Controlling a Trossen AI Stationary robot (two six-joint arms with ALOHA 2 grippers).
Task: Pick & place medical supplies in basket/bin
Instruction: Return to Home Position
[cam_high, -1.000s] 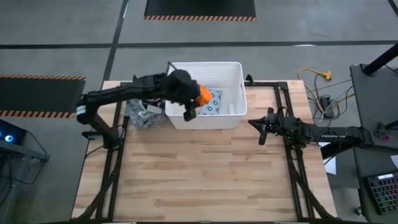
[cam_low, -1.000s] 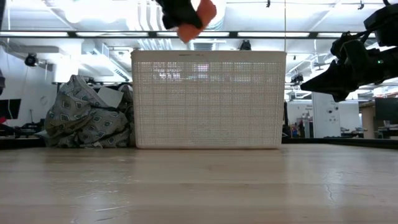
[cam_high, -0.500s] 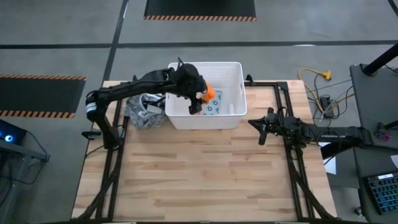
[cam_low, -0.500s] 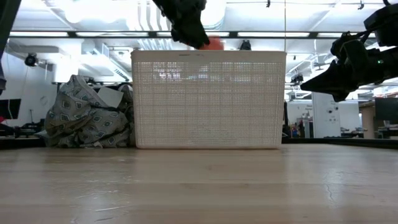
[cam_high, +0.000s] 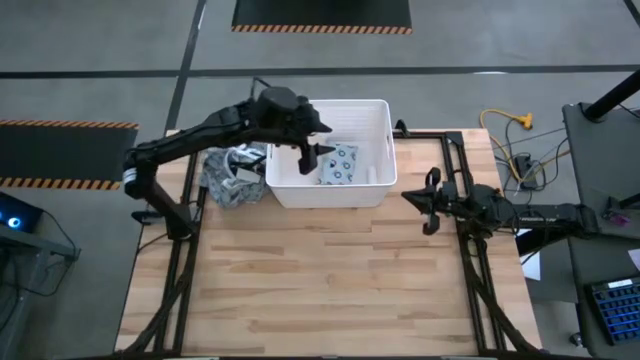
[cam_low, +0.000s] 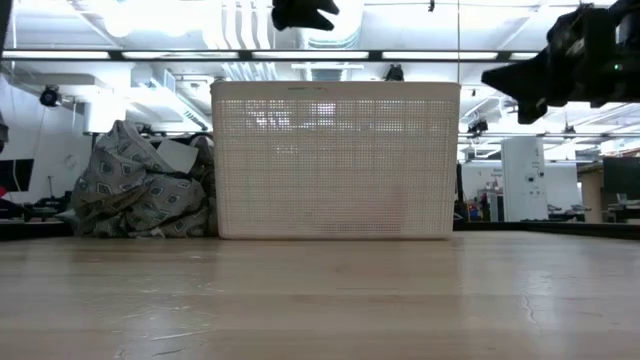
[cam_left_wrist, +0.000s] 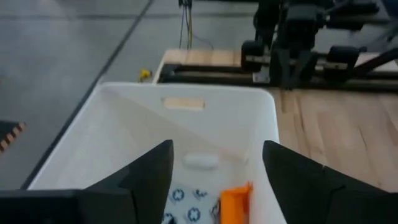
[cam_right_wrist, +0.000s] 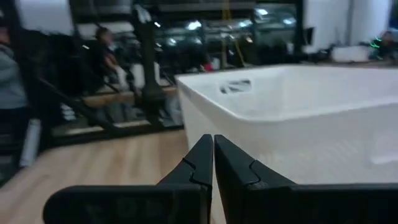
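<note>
The white ribbed bin (cam_high: 375, 118) stands at the table's far edge, and the low view shows its near wall (cam_low: 335, 160). Inside lie the pale blue ring-marked packet (cam_high: 340, 165), the short white cylinder (cam_left_wrist: 200, 160) and the orange piece (cam_left_wrist: 235, 203). No white-capped orange vial shows. My left gripper (cam_left_wrist: 214, 180) hangs open above the bin's left half (cam_high: 308, 148), its fingers spread over the items and touching nothing. My right gripper (cam_right_wrist: 213, 155) is shut and empty, in the air to the right of the bin (cam_high: 430, 203).
A grey patterned heap of cloth and cords (cam_high: 228, 177) lies against the bin's left wall (cam_low: 140, 185). Bare wooden table top (cam_high: 320, 280) stretches from the bin to the near edge. Dark frame rails (cam_high: 470, 270) run along the table's right side.
My left gripper carried the orange piece from above the bin's near-left rim farther over the bin, dipped toward it, let go and rose again. The orange piece now lies inside the bin. My right gripper has risen a little.
</note>
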